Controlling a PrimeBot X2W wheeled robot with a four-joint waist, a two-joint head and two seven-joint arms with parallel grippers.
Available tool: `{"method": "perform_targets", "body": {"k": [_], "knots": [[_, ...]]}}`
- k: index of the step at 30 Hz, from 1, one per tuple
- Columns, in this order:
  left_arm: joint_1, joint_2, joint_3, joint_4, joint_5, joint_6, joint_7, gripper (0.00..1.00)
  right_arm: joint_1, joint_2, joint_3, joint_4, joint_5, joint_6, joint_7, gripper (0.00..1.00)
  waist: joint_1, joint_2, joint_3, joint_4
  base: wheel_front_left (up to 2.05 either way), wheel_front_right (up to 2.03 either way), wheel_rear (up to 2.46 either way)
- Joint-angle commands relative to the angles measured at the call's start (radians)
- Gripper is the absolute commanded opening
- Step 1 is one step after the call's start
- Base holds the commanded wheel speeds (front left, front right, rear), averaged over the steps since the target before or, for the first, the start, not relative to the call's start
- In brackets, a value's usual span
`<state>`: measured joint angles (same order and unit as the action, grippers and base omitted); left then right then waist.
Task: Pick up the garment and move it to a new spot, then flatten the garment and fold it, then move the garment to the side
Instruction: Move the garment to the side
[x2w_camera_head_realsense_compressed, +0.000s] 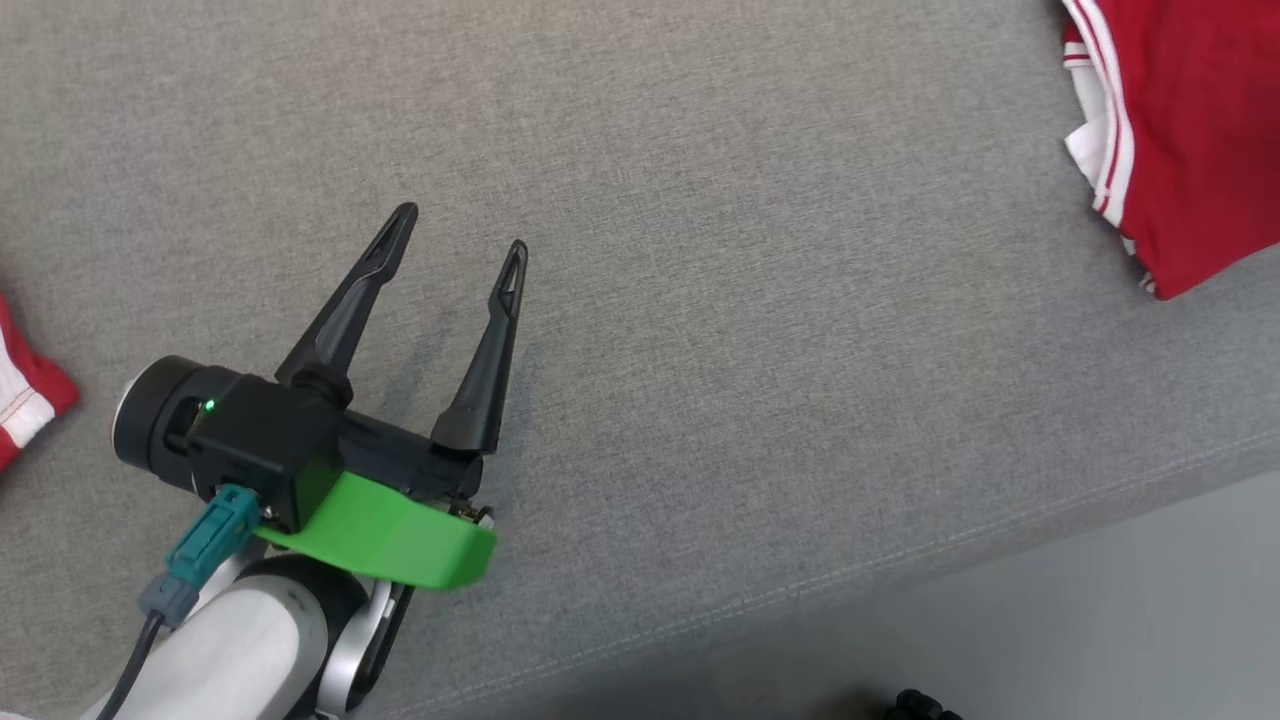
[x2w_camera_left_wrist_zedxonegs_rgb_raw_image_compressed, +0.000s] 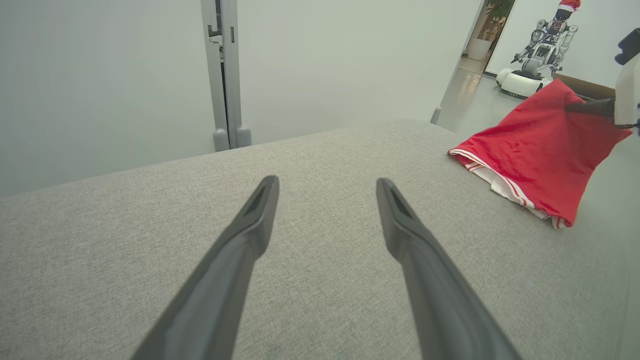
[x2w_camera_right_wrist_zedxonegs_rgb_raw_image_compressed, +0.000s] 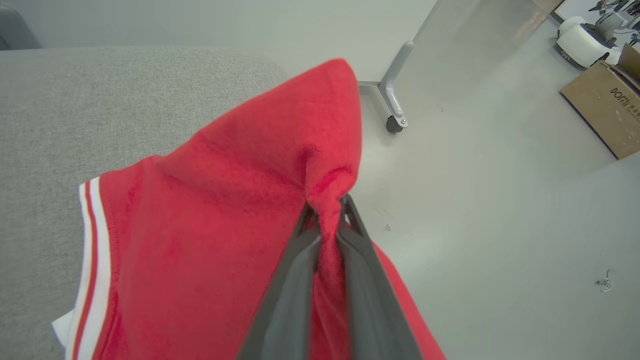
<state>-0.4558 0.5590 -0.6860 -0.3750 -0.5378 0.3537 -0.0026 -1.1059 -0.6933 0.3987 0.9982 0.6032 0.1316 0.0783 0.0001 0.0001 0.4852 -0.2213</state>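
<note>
Garment: a red garment (x2w_camera_left_wrist_zedxonegs_rgb_raw_image_compressed: 530, 145) with white stripes along its hem, at the far right of the grey fabric surface (x2w_camera_head_realsense_compressed: 800, 300), well apart from the left gripper.
Garment, direction: one part is lifted into a peak; the cloth slopes from that peak down to the striped hem, which rests on the surface and faces the robot's left.
Garment, long axis: it runs from the low striped hem up to the pinched fold.
Right gripper: the right gripper (x2w_camera_right_wrist_zedxonegs_rgb_raw_image_compressed: 327, 205) has its two dark fingers drawn close together, pinching a fold of red cloth just below the peak.
Left gripper: the left gripper (x2w_camera_head_realsense_compressed: 461, 228) hovers over bare fabric with its fingers spread wide and nothing between them.
Surface: grey woven upholstery, smooth, with a stitched seam (x2w_camera_head_realsense_compressed: 900, 555) along the edge nearest the robot.
Other cloth: a piece of red and white cloth (x2w_camera_head_realsense_compressed: 25, 390) lies at the surface's left edge.
Room: pale grey floor (x2w_camera_head_realsense_compressed: 1100, 620), pale walls, a grey partition leg on a caster (x2w_camera_right_wrist_zedxonegs_rgb_raw_image_compressed: 395, 107), a cardboard box (x2w_camera_right_wrist_zedxonegs_rgb_raw_image_compressed: 605, 115) on the floor, and another white robot (x2w_camera_left_wrist_zedxonegs_rgb_raw_image_compressed: 537, 45) near a far doorway.
</note>
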Motion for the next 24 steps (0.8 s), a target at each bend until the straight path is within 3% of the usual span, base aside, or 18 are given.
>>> {"method": "perform_targets", "body": {"k": [1,9,10,13,15,24], "knots": [[-0.019,0.012,-0.001,-0.009,0.012,0.006,0.005,1.00,-0.016,-0.006,-0.003,0.011,-0.014,-0.002,-0.014,0.00,-0.0001,-0.0001,0.039,0.037,0.00,0.00,0.00],[-0.042,0.031,-0.013,-0.083,0.053,0.030,0.057,1.00,-0.074,0.018,-0.025,0.164,-0.096,-0.002,-0.108,0.02,-0.0001,-0.0001,0.086,0.069,0.00,0.00,0.00],[-0.044,0.034,-0.012,-0.088,0.055,0.034,0.063,1.00,-0.080,0.020,-0.022,0.186,-0.109,-0.002,-0.114,0.23,-0.0001,-0.0001,0.089,0.071,0.00,0.00,0.00],[-0.046,0.039,-0.013,-0.097,0.060,0.038,0.071,1.00,-0.100,0.016,-0.041,0.241,-0.140,-0.002,-0.145,0.38,-0.0001,-0.0001,0.096,0.076,0.00,0.00,0.00],[-0.045,0.043,-0.011,-0.101,0.063,0.043,0.076,1.00,-0.104,0.012,-0.057,0.266,-0.157,-0.002,-0.163,1.00,-0.0001,-0.0001,0.100,0.075,0.00,0.00,0.00],[-0.041,0.033,-0.014,-0.089,0.049,0.042,0.072,1.00,-0.088,0.030,-0.145,0.292,-0.211,-0.002,-0.184,1.00,-0.0001,-0.0001,0.089,0.057,0.00,0.00,0.00]]}}
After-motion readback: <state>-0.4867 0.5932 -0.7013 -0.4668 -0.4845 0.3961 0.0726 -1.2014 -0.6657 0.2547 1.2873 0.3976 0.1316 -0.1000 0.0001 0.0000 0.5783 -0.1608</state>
